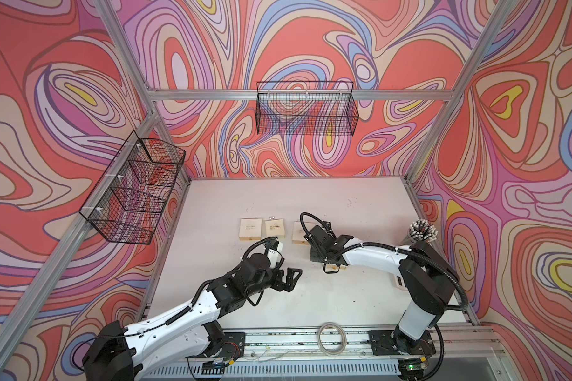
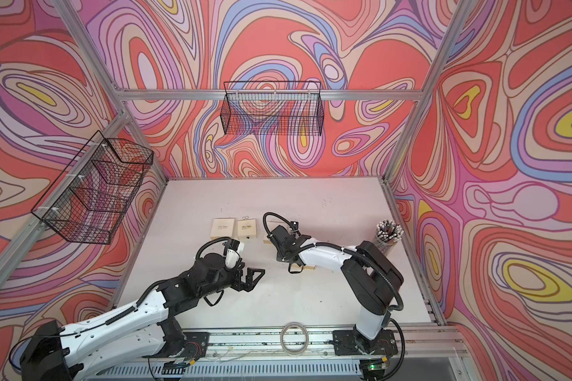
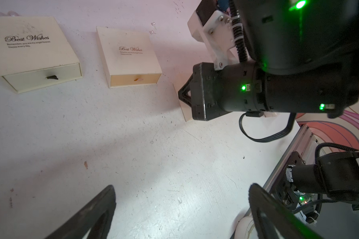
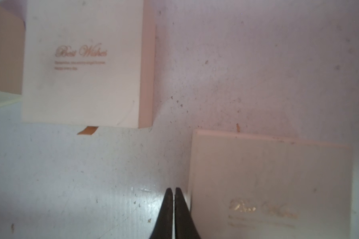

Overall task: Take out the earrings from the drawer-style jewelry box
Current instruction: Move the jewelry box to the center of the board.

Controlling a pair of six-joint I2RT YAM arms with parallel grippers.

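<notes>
Three cream drawer-style jewelry boxes lie in a row: one (image 1: 251, 229) (image 3: 29, 47) with a black pull tab, one (image 1: 274, 229) (image 3: 129, 55) (image 4: 83, 62) with an orange tab, and a third (image 1: 299, 232) (image 4: 267, 182). Tiny pale earrings (image 1: 271, 218) (image 2: 245, 217) lie on the table behind the boxes, and two more pieces (image 3: 153, 24) show in the left wrist view. My right gripper (image 4: 173, 189) is shut on nothing, right beside the third box's edge; its fingers (image 3: 182, 94) show in the left wrist view. My left gripper (image 1: 293, 277) (image 3: 180, 207) hangs open over bare table.
A cup of black white-tipped sticks (image 1: 421, 231) stands at the right edge. Wire baskets (image 1: 306, 109) (image 1: 136, 188) hang on the back and left walls. A tan strip (image 1: 339, 268) lies under the right forearm. A cable coil (image 1: 331, 336) rests on the front rail.
</notes>
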